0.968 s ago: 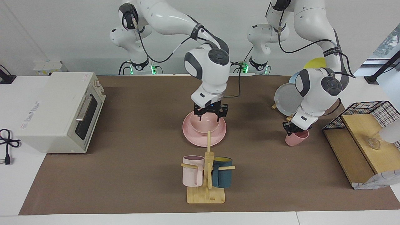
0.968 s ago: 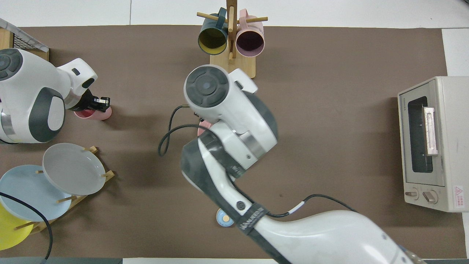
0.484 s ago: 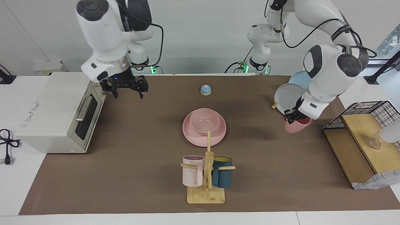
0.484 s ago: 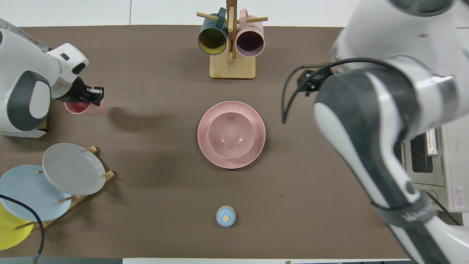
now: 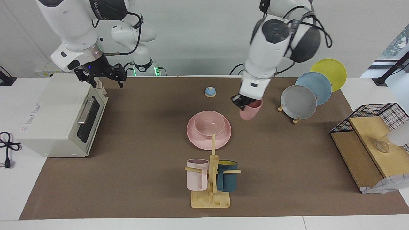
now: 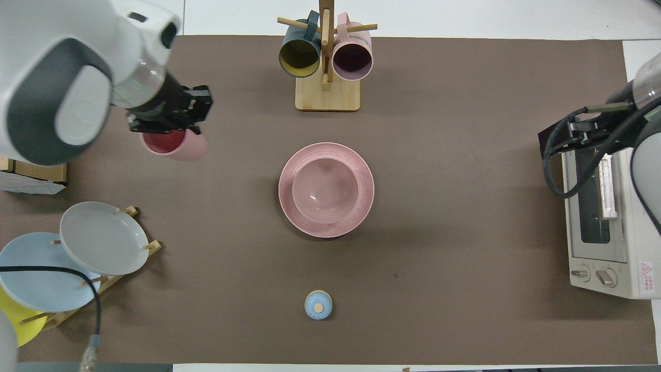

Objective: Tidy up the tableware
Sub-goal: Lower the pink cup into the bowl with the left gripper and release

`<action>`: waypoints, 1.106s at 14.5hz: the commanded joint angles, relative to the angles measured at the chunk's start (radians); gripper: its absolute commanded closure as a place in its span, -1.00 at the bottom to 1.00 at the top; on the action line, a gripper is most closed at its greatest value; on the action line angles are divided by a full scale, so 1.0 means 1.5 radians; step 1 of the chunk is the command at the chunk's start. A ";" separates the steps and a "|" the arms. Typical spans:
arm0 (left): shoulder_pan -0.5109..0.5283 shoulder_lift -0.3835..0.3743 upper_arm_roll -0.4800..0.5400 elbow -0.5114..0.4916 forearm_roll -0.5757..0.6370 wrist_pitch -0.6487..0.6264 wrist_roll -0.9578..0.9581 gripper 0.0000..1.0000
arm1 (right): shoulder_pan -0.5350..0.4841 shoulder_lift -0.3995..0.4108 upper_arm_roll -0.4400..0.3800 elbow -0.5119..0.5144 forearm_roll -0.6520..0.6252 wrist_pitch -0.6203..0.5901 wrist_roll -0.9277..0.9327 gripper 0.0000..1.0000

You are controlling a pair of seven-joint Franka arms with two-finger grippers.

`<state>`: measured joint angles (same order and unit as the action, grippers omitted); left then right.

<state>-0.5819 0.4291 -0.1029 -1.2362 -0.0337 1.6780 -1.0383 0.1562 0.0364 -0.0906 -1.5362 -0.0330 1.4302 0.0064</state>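
Note:
The pink plate (image 5: 198, 142) lies mid-mat with the pink bowl (image 5: 209, 123) sitting in it; both show in the overhead view, plate (image 6: 288, 209) and bowl (image 6: 325, 188). My left gripper (image 5: 244, 103) is shut on the rim of the pink cup (image 5: 251, 111) and holds it tilted in the air, over the mat beside the plate toward the left arm's end. In the overhead view the left gripper (image 6: 169, 114) and cup (image 6: 174, 145) show too. My right gripper (image 5: 103, 79) is open and empty, raised over the toaster oven's corner.
A toaster oven (image 5: 57, 113) stands at the right arm's end. A mug tree (image 5: 212, 179) holds a pale pink and a teal mug. A rack (image 5: 298, 101) holds grey, blue and yellow plates. A small blue knob (image 5: 210, 92) lies near the robots. A wire-and-wood shelf (image 5: 370, 140) stands at the left arm's end.
My left gripper lifted the pink cup off the mat and carried it toward the plate. My right gripper let go of the bowl in the plate and drew back over the oven.

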 commanded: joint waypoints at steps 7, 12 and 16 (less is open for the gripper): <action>-0.053 0.038 0.013 -0.111 0.006 0.133 -0.071 1.00 | -0.026 -0.040 0.007 -0.086 -0.009 0.047 -0.052 -1.00; -0.053 0.054 0.014 -0.143 0.017 0.184 -0.073 1.00 | -0.050 -0.037 0.023 -0.081 -0.010 0.051 -0.052 -1.00; -0.055 0.062 0.013 -0.152 0.034 0.198 -0.067 1.00 | -0.095 -0.039 0.066 -0.082 -0.010 0.048 -0.051 -1.00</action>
<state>-0.6473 0.5295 -0.0968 -1.4410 -0.0122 1.9454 -1.1293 0.0686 0.0048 -0.0405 -1.6326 -0.0400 1.4962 -0.0478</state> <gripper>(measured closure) 0.956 0.000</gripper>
